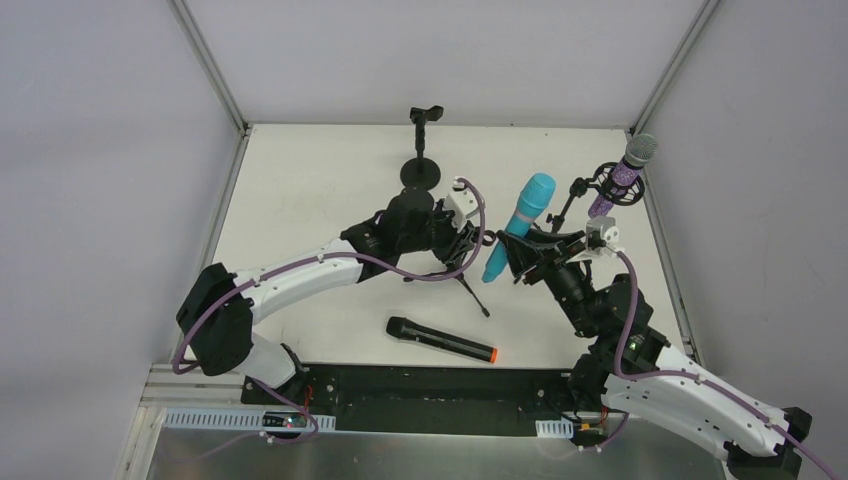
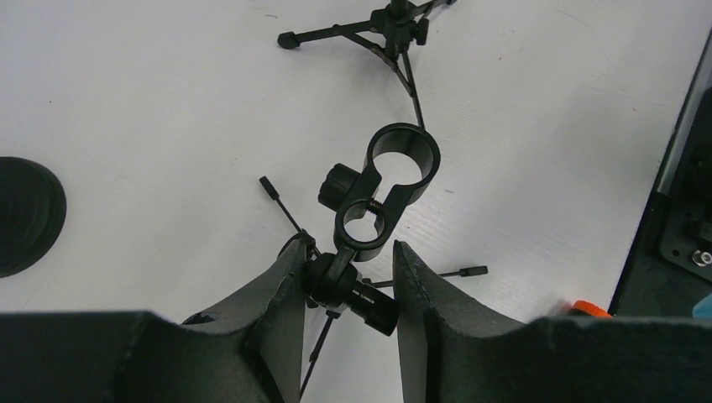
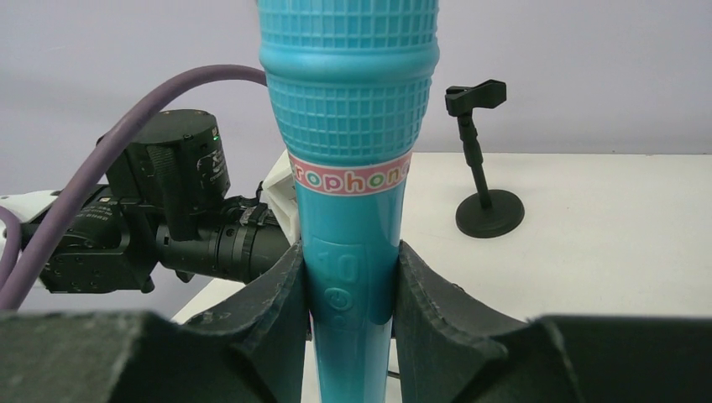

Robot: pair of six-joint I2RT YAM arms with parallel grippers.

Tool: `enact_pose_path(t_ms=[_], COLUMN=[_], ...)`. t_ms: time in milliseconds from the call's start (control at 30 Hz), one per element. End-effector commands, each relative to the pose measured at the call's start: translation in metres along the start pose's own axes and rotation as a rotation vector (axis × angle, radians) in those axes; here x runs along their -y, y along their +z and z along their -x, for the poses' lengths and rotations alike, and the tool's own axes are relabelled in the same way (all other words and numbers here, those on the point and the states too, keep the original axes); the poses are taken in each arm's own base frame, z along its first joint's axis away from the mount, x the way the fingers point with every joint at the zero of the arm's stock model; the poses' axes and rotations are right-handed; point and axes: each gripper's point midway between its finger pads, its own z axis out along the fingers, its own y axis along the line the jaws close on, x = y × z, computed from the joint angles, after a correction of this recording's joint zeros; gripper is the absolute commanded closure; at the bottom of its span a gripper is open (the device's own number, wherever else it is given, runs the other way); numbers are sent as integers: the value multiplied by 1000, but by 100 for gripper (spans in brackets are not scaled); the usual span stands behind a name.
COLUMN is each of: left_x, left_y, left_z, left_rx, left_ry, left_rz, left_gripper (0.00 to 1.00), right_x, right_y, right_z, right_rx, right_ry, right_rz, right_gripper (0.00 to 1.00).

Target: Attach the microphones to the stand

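My right gripper point(image 1: 512, 258) point(image 3: 349, 290) is shut on the turquoise microphone point(image 1: 520, 222) point(image 3: 348, 126) and holds it upright, head up, above the table. My left gripper point(image 1: 462, 238) point(image 2: 348, 290) is shut on the swivel joint of a small black tripod stand point(image 2: 353, 290). The stand's empty ring clamp point(image 2: 403, 155) sticks out beyond the fingers. The turquoise microphone is just right of that stand. The glittery purple microphone point(image 1: 625, 175) sits in a shock-mount stand at the back right. The black microphone with orange end ring point(image 1: 440, 340) lies on the table near the front; its orange end shows in the left wrist view point(image 2: 588, 309).
A round-base stand with an empty clip point(image 1: 425, 150) point(image 3: 487, 210) stands at the back middle; its base shows in the left wrist view point(image 2: 25, 214). A second tripod base point(image 2: 390, 29) stands beyond the clamp. Walls close the table on three sides.
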Motion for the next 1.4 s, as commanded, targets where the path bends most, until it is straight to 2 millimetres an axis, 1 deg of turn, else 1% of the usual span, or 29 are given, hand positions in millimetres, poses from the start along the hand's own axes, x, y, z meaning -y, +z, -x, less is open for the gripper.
enact_pose_path(t_ms=[0, 133, 333, 467, 500, 600, 633, 667, 767, 833, 1033, 1100, 1233, 1367], left_x=[-19, -18, -11, -8, -6, -2, -3, 2, 9, 13, 17, 17, 12, 4], left_y=[-7, -4, 4, 6, 7, 7, 7, 7, 5, 2, -13, -19, -28, -32], left_z=[9, 3, -7, -8, -8, -7, -6, -5, 1, 5, 24, 31, 40, 44], left_rx=[24, 3, -30, -42, -44, -50, -47, -45, -29, -19, 45, 74, 115, 150], left_ry=[-29, -28, -41, -37, -33, -25, -25, -23, -15, -13, 0, 2, -2, -32], left_rz=[159, 211, 209, 194, 184, 159, 160, 134, 93, 70, 54, 55, 90, 118], left_gripper=[100, 100, 100, 100, 91, 53, 44, 38, 23, 16, 2, 1, 1, 1], right_x=[-6, -4, -1, 0, 1, 2, 1, 2, 2, 2, 3, 3, 3, 2], right_y=[-1, 0, 0, 1, 1, 1, 1, 0, 0, 0, 0, 0, 3, 4], right_z=[37, 36, 34, 34, 34, 34, 34, 34, 34, 34, 32, 31, 27, 24], right_rx=[99, 99, 96, 96, 96, 96, 98, 98, 97, 96, 90, 86, 72, 62], right_ry=[31, 30, 29, 28, 28, 27, 28, 28, 28, 27, 23, 22, 15, 11], right_rz=[2, -7, -24, -33, -35, -39, -39, -39, -38, -38, -43, -43, -46, -46], right_gripper=[100, 100, 100, 100, 100, 100, 100, 100, 100, 100, 100, 100, 100, 100])
